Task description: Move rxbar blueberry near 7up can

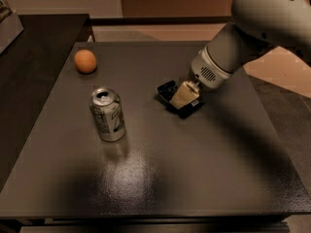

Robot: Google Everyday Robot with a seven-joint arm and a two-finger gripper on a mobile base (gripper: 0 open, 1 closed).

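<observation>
The 7up can (108, 114) stands upright on the left half of the dark table (194, 183), its top with the pull tab showing. My gripper (185, 99) hangs from the arm that comes in from the upper right, over the table's middle, to the right of the can. It is shut on the rxbar blueberry (167, 91), a dark wrapper that sticks out to the left and below the beige fingers (183, 95). The bar is low over the table, about a can's height away from the can.
A round orange fruit (85, 61) lies at the back left of the table. A dark counter (34, 47) adjoins the table on the left. The arm's white body (252, 28) fills the upper right.
</observation>
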